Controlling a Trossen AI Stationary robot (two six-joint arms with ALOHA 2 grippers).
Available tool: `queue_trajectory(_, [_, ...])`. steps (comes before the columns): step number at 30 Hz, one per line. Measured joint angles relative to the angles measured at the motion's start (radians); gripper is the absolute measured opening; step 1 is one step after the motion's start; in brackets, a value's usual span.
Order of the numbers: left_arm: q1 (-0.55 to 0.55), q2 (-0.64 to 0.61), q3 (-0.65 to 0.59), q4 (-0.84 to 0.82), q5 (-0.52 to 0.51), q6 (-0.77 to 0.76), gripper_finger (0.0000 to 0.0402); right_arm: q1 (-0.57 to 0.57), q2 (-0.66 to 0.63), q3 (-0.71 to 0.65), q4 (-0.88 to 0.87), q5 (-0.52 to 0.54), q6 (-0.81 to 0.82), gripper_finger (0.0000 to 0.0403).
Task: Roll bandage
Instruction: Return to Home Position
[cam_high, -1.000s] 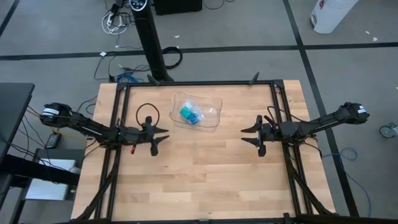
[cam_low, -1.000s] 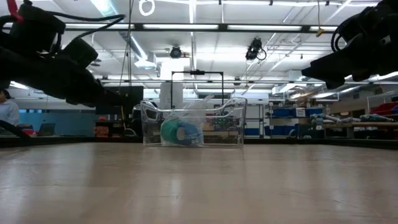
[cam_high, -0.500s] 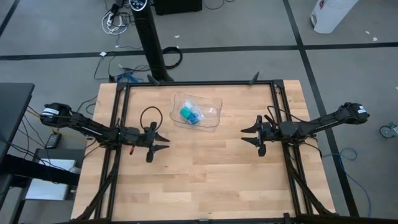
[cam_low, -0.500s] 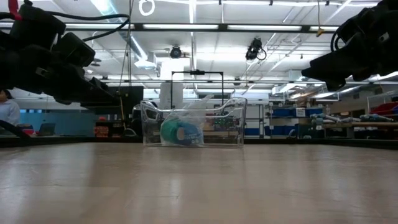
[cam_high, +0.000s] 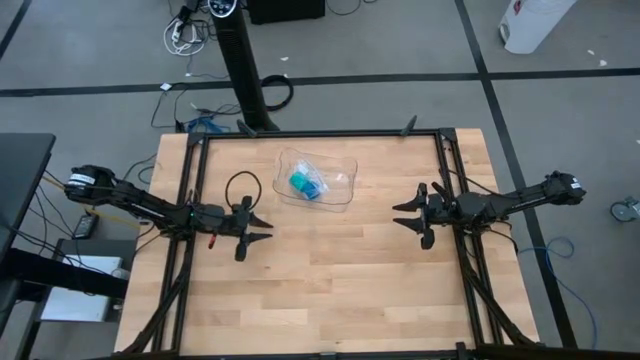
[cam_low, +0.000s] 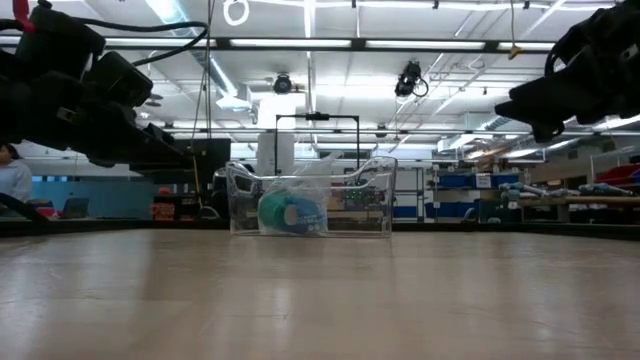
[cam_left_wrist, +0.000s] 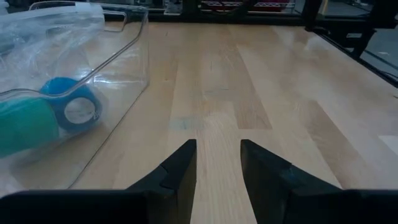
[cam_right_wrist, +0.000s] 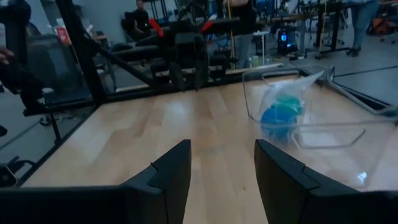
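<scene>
Left gripper (cam_high: 264, 227) above the left side of the table (cam_high: 330, 295), pointing toward the middle. Its 2 fingers (cam_left_wrist: 180, 168) parted by a moderate gap, with only bare wood visible between them. Holds nothing and touches nothing.

Right gripper (cam_high: 398, 214) above the right side, facing the left one and well apart from it. Its 2 fingers (cam_right_wrist: 168, 168) also parted, again with nothing between them. In the low view, both arms raised clear of the wood.

Bandage (cam_high: 297, 182) as a teal-green roll inside the clear bin (cam_high: 346, 170), at the far middle part of the table. Lies in a transparent bag (cam_left_wrist: 53, 25), just beside a smaller blue roll (cam_high: 311, 190) with a pale centre. Seems to touch that roll, but cannot tell for sure through the plastic. Bin well apart from both grippers.

Table top of light wooden planks, with a black frame (cam_high: 320, 134) along its edges. Grey floor (cam_high: 100, 50) around it, with dark lines, some cables (cam_high: 185, 35) and a white container (cam_high: 535, 22). Beyond the table in the low view, long ceiling lights (cam_low: 330, 43), shelves (cam_low: 470, 190) and a person (cam_low: 12, 178) at the far left.
</scene>
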Motion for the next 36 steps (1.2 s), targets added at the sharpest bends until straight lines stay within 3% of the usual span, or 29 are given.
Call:
queue_trajectory(5, [0.0,-0.004,0.0,-0.064,0.0,0.0,0.0131,0.0,-0.132,0.0,-0.142,0.0,0.0,0.0167])
queue_trajectory(11, [0.0,-0.077,0.0,-0.253,-0.002,0.0,0.0131,0.0,-0.259,-0.001,-0.14,-0.004,-0.001,0.0166])
queue_trajectory(22, [0.0,-0.415,0.0,-0.568,-0.002,0.0,0.0131,0.0,-0.259,-0.001,-0.142,-0.008,0.0,0.0167])
queue_trajectory(31, [0.0,-0.656,0.0,-0.741,-0.001,0.0,0.0131,-0.011,-0.259,-0.001,-0.141,-0.012,0.0,0.0167])
queue_trajectory(36, [0.0,-0.737,0.0,-0.757,0.01,0.0,0.0131,-0.058,-0.259,-0.001,-0.142,-0.021,0.0,0.0167])
